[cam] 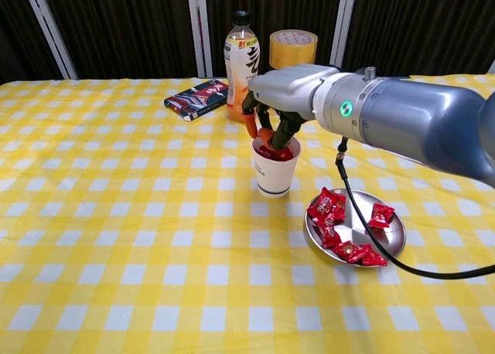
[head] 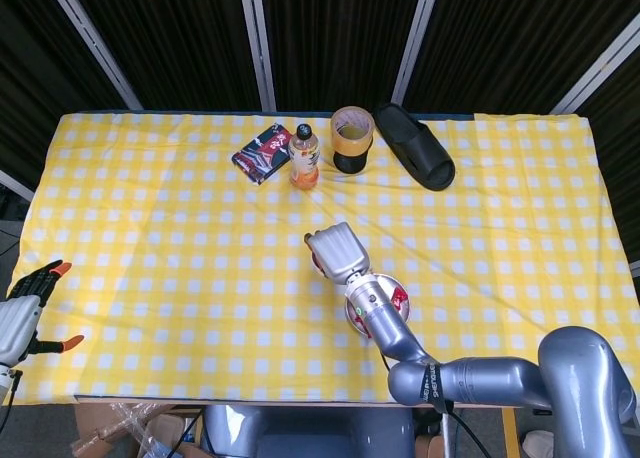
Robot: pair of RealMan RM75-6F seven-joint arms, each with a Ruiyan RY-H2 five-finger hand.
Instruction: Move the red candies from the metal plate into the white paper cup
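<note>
At the far left edge of the head view the left hand (head: 22,313) rests off the table corner, fingers spread and holding nothing; it does not appear in the chest view. Further right, at the back of the yellow checked tablecloth (cam: 116,238), lie a dark packet (cam: 196,99), an orange drink bottle (cam: 242,66), a roll of tape (cam: 292,46) and, in the head view only, a black slipper (head: 414,145).

Near the centre stands the white paper cup (cam: 276,168) with red candies already inside; the right hand (cam: 272,126) hangs directly over its mouth, fingertips dipped to the rim. Whether a candy is pinched between those orange-tipped fingers or has been let go I cannot tell, since red wrapper and fingertip blend together; the head view is no help, as the back of the hand covers the cup.

Just right of the cup and nearer the robot sits the metal plate (cam: 390,242), holding the remaining red candies (cam: 327,209), clustered along its left and front rim with one apart at the right. They look light, crinkly and slippery in foil wrap, likely to skid on the smooth metal; a pinch across the puffed middle or on a twisted wrapper end seems best, trapping the piece against the plate's sloped wall.
</note>
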